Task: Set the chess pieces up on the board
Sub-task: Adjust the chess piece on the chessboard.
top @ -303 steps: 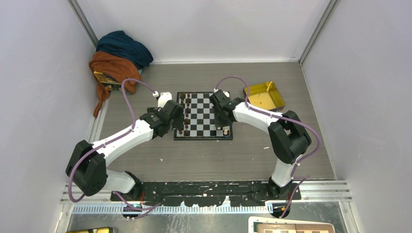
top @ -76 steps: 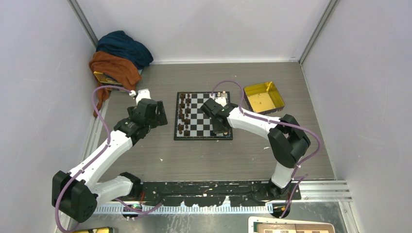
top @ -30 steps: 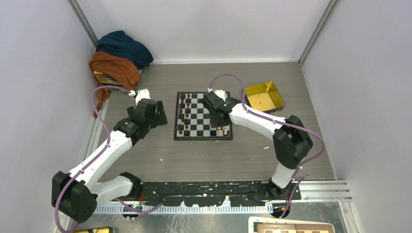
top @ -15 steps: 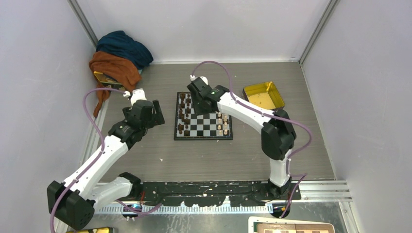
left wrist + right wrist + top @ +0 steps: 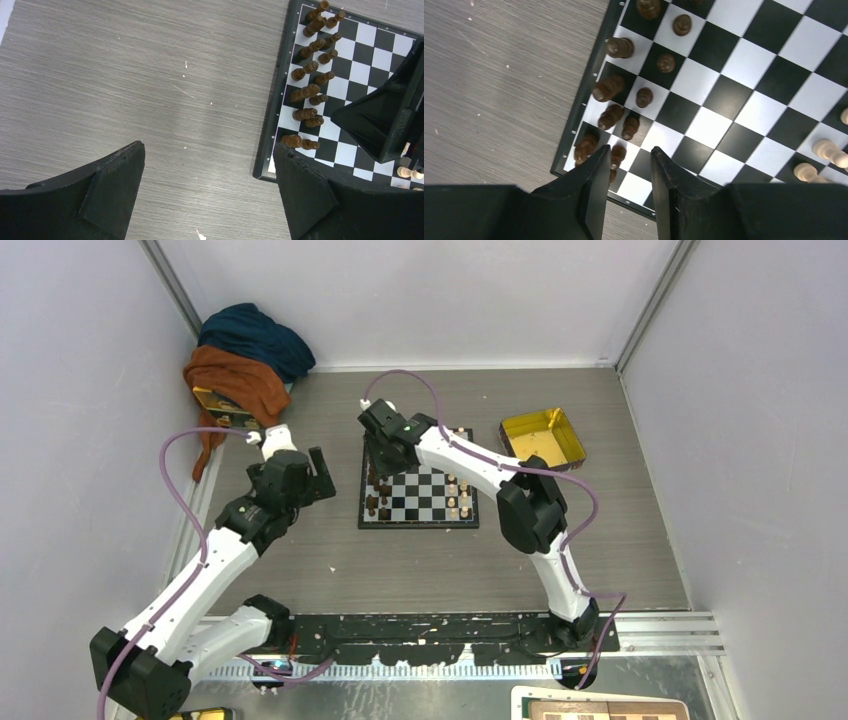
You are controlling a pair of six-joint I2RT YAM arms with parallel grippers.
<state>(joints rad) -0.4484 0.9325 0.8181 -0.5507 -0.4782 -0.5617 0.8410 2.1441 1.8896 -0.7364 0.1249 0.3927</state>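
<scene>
The board (image 5: 425,478) lies mid-table, with dark brown pieces (image 5: 372,502) along its left columns. Several light-tan chess pieces (image 5: 458,496) stand near its right edge; a few show in the right wrist view (image 5: 826,149). My right gripper (image 5: 378,454) hangs over the board's left side, above the dark pieces. Its jaws (image 5: 629,156) are open with a narrow gap and nothing between them; a dark piece (image 5: 617,152) sits just beside the left finger. My left gripper (image 5: 207,160) is wide open and empty over bare table, left of the board (image 5: 367,35).
A shiny yellow tray (image 5: 543,438) sits right of the board at the back. A blue cloth (image 5: 250,340) and an orange cloth (image 5: 235,380) are heaped in the back left corner. Small white flecks dot the grey tabletop (image 5: 150,75).
My right arm has swung left across the board, from the light pieces at the right edge to above the dark pieces, its jaws widening. The left arm drew back slightly.
</scene>
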